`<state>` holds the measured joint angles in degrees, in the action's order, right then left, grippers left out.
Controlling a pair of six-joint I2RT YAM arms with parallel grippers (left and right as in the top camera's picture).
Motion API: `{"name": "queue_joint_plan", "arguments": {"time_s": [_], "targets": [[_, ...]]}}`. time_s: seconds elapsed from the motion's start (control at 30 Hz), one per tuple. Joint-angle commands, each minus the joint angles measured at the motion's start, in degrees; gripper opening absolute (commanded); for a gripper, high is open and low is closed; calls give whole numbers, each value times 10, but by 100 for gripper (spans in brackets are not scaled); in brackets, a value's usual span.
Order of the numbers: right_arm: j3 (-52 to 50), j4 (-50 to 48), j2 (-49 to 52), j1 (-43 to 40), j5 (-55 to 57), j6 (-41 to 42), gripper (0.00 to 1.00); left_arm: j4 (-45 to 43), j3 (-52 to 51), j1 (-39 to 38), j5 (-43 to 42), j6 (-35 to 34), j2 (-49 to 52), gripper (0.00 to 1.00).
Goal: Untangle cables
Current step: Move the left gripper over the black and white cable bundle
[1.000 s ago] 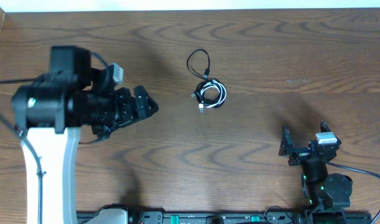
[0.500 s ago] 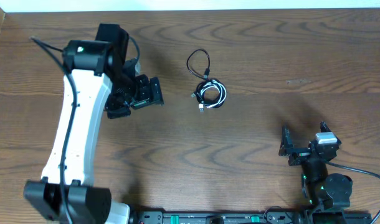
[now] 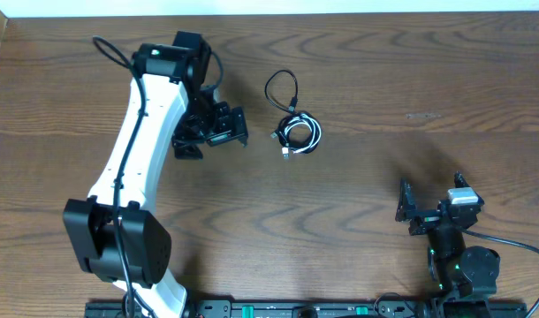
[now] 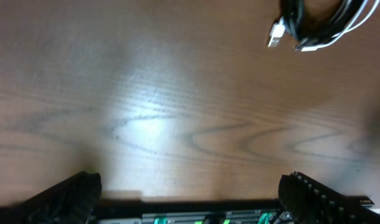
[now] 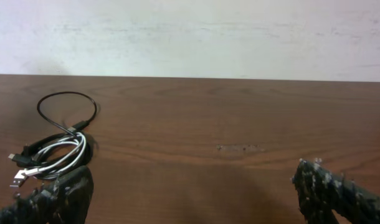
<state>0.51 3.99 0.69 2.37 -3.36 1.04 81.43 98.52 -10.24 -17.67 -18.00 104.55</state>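
Your left arm (image 3: 137, 150) has swung in toward the middle of the table (image 3: 384, 71) since a second ago. Its left hand (image 3: 212, 137) now hangs just to the left of the cables (image 3: 298, 132), apart from them, with its fingers spread wide and holding nothing. Your right hand (image 3: 430, 185) has not moved. It sits near the front right, well apart from the cables, and its fingers are also spread and empty.

The cables lie mid-table as one small tangle. A white cord (image 3: 314, 134) and black cord are coiled together in a ring. From the ring, a thin black loop (image 3: 281, 88) reaches toward the far edge and leans slightly left, so the tangle's long axis runs near to far. A silver plug (image 4: 275, 34) sticks out at the coil's near left side. Only bare wood lies between each hand and the tangle.
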Motion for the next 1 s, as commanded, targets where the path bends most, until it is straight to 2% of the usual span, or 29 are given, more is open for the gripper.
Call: {"name": "queue_joint_plan", "arguments": {"time_s": [0.0, 0.97], "targets": [[-2, 1, -3, 3, 2, 6, 99, -16, -2, -10, 4, -3, 8, 96], [-2, 1, -3, 2, 2, 6, 99, -158, -98, -44, 4, -3, 10, 96]]}}
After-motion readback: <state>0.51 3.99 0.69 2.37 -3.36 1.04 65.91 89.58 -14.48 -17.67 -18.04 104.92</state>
